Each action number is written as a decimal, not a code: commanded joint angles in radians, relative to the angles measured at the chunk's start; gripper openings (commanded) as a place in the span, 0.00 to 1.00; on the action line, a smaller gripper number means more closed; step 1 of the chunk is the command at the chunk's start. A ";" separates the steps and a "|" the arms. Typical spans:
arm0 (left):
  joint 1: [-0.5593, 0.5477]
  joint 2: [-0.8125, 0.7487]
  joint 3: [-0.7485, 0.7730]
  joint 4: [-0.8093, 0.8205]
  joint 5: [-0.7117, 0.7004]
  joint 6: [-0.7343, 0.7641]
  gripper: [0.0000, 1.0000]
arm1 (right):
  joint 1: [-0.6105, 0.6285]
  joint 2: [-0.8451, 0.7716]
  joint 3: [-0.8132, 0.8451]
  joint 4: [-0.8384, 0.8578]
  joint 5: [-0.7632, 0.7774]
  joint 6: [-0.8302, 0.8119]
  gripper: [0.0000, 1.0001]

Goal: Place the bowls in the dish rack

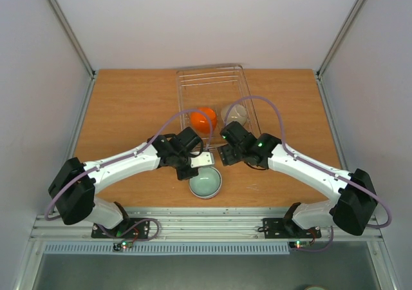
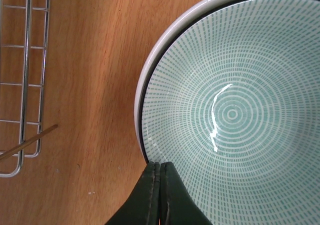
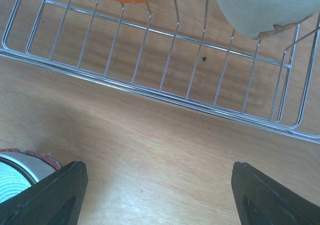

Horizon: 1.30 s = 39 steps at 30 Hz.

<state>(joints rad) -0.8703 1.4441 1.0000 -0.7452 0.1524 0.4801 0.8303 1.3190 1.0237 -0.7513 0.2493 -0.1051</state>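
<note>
A blue-and-white patterned bowl [image 1: 205, 182] sits nested in a white bowl [image 2: 150, 65] on the table, near the front edge. A red-patterned rim [image 3: 30, 154] shows under them in the right wrist view. My left gripper [image 1: 195, 167] is shut and empty just over the patterned bowl's [image 2: 235, 115] far-left rim. My right gripper [image 1: 221, 149] is open and empty [image 3: 157, 195] above bare wood, just in front of the dish rack [image 1: 187, 103]. An orange bowl [image 1: 203, 119] and a beige bowl [image 1: 235, 115] stand in the rack's near end.
The rack's near wire wall [image 3: 165, 97] runs across just beyond my right fingers. The rack's corner [image 2: 20, 150] lies left of the bowl stack in the left wrist view. The two arms almost meet above the stack. Metal rails frame the table sides.
</note>
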 commanded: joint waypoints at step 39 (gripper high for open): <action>-0.006 0.022 -0.012 -0.022 0.005 0.008 0.25 | -0.003 0.067 -0.002 0.038 -0.021 0.008 0.82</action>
<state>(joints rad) -0.8711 1.4479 0.9966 -0.7780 0.1688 0.4854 0.8303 1.3777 1.0237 -0.7303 0.2356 -0.1051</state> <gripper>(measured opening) 0.254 0.817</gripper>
